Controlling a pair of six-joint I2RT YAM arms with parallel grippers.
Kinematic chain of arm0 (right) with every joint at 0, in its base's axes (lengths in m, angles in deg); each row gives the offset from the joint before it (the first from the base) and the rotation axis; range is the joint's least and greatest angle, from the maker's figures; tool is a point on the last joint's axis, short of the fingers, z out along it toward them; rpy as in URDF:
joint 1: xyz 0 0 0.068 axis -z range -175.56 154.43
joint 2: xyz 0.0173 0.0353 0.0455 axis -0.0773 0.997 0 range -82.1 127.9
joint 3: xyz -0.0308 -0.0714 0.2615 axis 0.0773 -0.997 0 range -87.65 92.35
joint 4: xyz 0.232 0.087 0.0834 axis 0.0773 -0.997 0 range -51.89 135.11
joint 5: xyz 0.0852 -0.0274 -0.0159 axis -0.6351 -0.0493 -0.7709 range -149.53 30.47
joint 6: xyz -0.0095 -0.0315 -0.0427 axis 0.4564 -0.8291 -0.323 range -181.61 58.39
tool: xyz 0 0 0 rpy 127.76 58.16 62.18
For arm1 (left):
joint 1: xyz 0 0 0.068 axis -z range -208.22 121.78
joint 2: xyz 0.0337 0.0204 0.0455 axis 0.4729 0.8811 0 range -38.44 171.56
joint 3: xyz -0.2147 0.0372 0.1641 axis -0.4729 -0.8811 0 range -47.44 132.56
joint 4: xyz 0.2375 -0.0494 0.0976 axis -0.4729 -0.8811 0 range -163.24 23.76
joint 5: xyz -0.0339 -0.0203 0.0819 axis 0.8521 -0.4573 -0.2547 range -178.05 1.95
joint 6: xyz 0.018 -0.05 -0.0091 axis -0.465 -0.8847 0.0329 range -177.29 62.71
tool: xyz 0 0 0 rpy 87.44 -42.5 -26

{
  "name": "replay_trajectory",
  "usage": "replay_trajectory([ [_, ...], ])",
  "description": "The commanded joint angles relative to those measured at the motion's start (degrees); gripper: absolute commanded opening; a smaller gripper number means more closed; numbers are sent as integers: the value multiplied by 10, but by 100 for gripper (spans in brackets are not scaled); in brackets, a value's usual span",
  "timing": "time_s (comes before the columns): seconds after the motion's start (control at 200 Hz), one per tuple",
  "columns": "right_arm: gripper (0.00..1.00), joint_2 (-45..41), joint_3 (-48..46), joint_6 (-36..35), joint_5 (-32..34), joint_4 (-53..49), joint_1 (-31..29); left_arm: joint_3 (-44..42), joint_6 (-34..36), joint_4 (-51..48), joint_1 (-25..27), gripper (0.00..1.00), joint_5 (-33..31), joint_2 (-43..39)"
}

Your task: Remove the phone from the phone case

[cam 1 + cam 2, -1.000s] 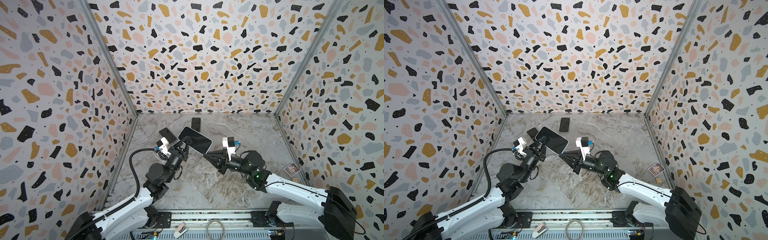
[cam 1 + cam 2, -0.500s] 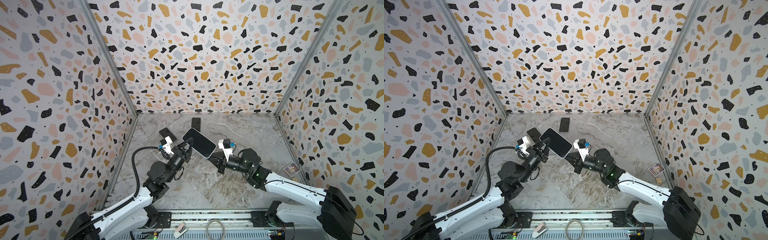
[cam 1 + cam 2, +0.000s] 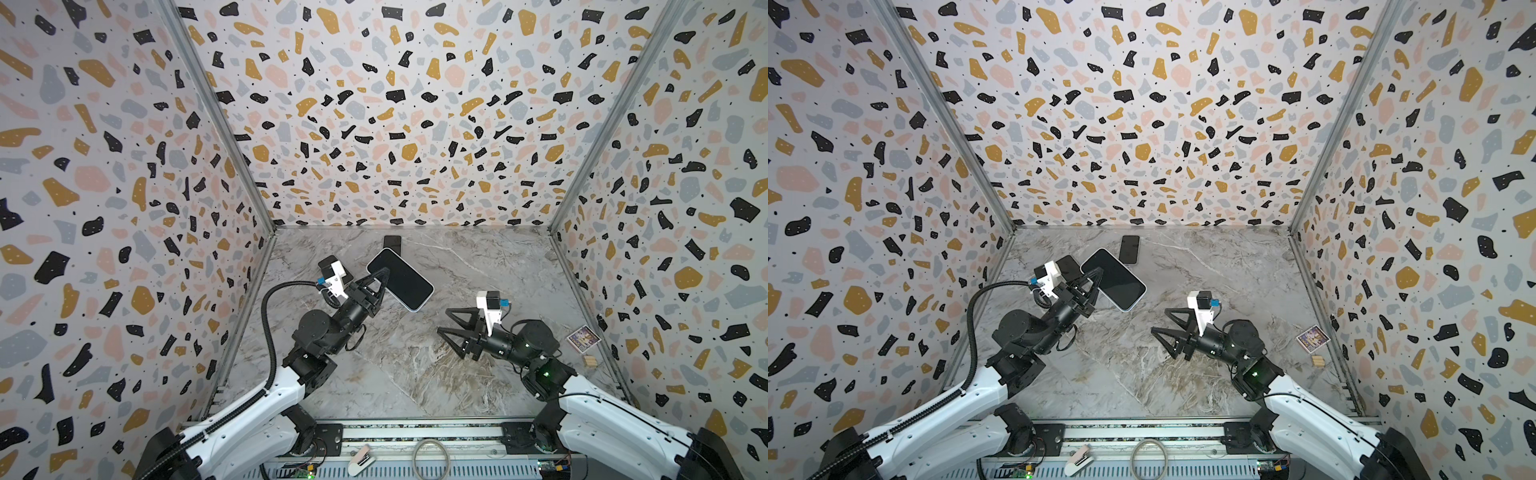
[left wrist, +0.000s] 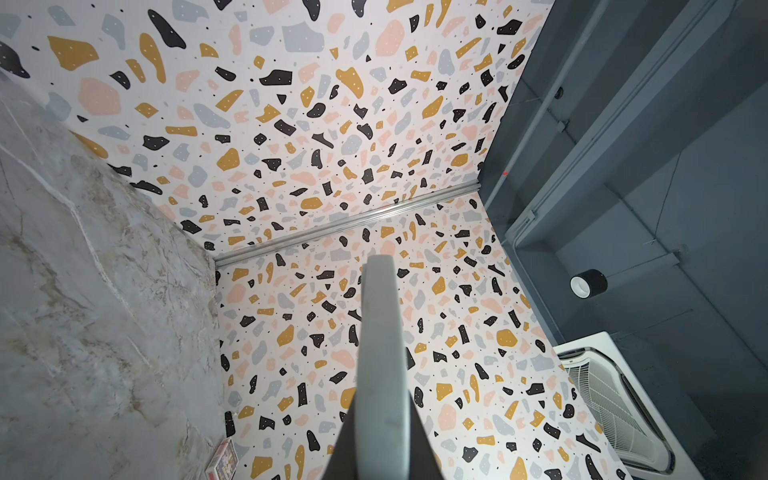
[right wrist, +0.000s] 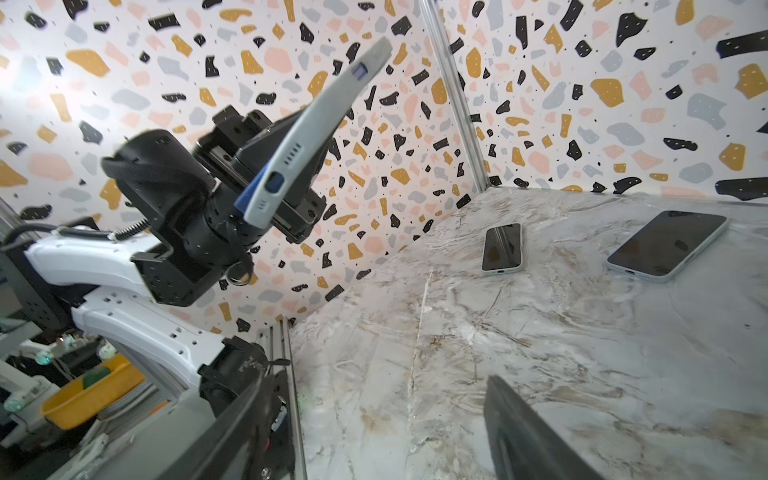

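Observation:
A phone in a pale phone case (image 3: 401,279) (image 3: 1115,279) hangs tilted above the table with its dark screen up. My left gripper (image 3: 384,274) (image 3: 1098,272) is shut on one long edge of it. The left wrist view shows the case's pale edge (image 4: 380,353) squeezed between the two dark fingers (image 4: 419,436). From the right wrist, blue shows through the case's (image 5: 307,133) cutouts and at one corner. My right gripper (image 3: 444,320) (image 3: 1160,320) (image 5: 382,436) stands open and empty, low over the table, to the right of the phone and apart from it.
Two other phones lie flat on the marble table: one near the back wall (image 3: 392,243) (image 5: 502,248), one beneath the left wrist camera (image 3: 328,264) (image 5: 669,242). A card box (image 3: 584,338) and a small wooden block (image 3: 590,360) sit by the right wall.
My right gripper was shut at the phone's lower corner; it has opened and drawn back to the right. The left gripper has carried the phone a little toward the back.

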Motion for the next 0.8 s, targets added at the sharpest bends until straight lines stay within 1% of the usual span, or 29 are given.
replay_trajectory([
  [0.0,88,-57,-4,94,-41,19,30,38,30,54,-14,0,90,20],
  [0.085,92,-84,3,128,-60,17,50,51,48,62,-18,0,130,45],
  [0.125,92,-83,12,135,-66,7,58,53,52,68,-18,0,140,55],
  [0.19,93,-71,27,149,-79,-7,74,52,43,106,-18,0,156,72],
  [0.3,93,-35,25,197,-112,64,89,49,24,174,-18,0,188,99],
  [0.491,90,26,24,246,-132,187,89,37,-1,254,-17,0,204,128],
  [0.541,88,39,26,253,-136,204,89,35,-10,275,-17,0,207,134],
  [0.691,84,73,28,283,-143,277,88,30,0,262,-16,0,208,134],
  [0.791,82,83,31,290,-145,294,86,26,5,257,-15,0,205,134],
])
